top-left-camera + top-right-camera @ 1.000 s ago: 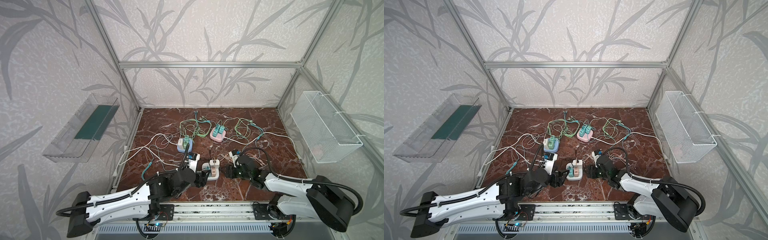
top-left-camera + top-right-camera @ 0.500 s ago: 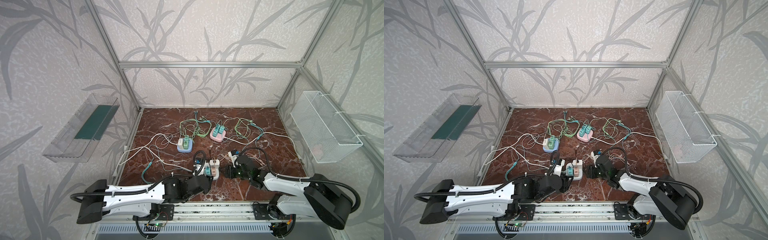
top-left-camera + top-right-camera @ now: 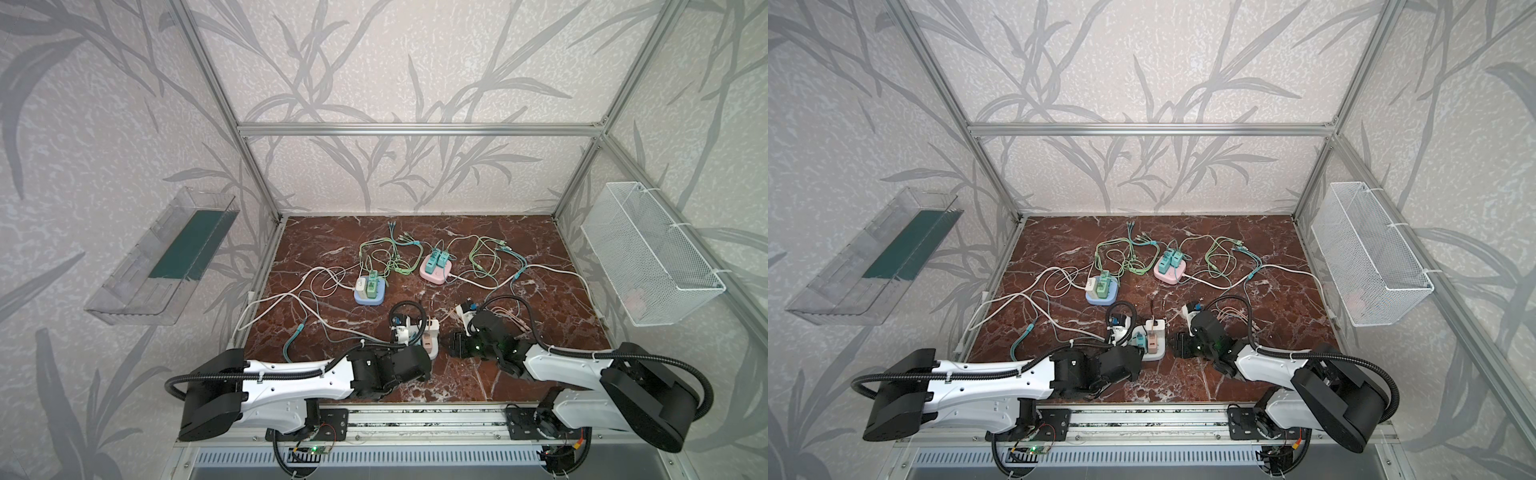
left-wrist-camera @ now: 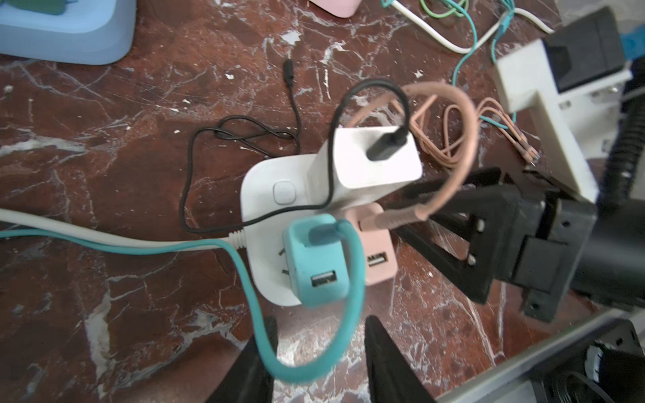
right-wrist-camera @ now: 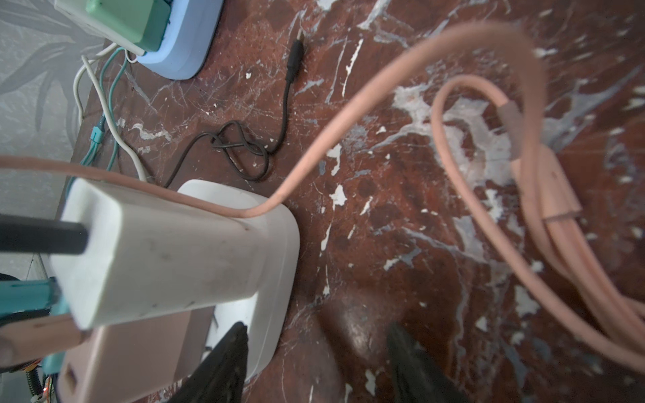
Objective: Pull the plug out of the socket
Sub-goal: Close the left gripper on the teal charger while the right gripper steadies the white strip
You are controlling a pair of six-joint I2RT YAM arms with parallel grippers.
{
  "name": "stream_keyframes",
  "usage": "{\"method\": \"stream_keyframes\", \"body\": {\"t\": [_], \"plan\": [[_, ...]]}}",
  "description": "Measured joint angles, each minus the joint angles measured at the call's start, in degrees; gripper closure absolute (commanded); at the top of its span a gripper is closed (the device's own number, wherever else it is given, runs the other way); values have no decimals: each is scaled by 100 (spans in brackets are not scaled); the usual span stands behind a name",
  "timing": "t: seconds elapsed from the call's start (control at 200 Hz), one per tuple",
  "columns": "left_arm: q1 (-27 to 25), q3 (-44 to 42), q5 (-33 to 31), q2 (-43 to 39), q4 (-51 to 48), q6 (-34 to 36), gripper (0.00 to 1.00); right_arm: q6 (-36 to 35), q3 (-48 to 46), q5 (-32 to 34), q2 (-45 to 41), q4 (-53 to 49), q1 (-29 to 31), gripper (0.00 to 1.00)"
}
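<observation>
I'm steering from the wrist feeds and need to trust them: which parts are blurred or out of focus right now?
Left wrist view: the teal plug and white socket are fairly sharp, but the teal cable loop nearest the lens smears. Right wrist view: the pink cable and white adapter are soft, while the marble floor behind is crisp. Both top views are sharp.

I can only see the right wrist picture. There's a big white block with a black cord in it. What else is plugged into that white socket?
Observer: Beside the white charger, a teal plug and a pink plug sit in the white socket.
Operator: Is the other tool holding one?
Observer: No. The left tool is open just short of the teal plug, with the teal cable looping between its jaws.
Operator: Are there more sockets than the blue one?
Observer: Yes, a pink socket lies farther back on the table.
</observation>
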Motion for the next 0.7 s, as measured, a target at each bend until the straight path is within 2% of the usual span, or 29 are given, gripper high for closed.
{"method": "stream_keyframes", "body": {"t": [0.33,0.7], "plan": [[404,127,109,328,105,85,62,-7,94,-66,216,175,0,37],[476,168,387,457,343,258,62,-15,186,-247,426,339,0,37]]}}
